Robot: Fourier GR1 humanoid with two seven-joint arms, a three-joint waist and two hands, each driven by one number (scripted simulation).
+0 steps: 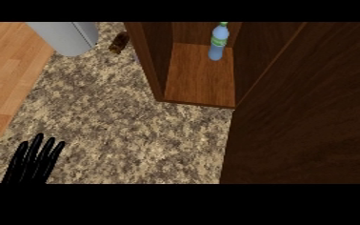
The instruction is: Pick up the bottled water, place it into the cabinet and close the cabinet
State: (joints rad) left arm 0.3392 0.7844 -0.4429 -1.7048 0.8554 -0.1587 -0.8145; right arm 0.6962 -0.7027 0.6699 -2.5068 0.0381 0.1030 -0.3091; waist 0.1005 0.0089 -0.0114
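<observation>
Bottled water [219, 42] stands upright inside the open cabinet [200, 76], toward the back of its wooden floor, nothing gripping it. The cabinet door [295, 119] hangs open at right. The left hand [34, 162] rests at the lower left over the granite counter [119, 119], fingers straight and empty. A small brown object [119, 42], perhaps another bottle, lies beside a grey appliance [67, 35].

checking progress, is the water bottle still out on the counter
No, the bottled water stands upright inside the open cabinet, on its wooden floor.
</observation>
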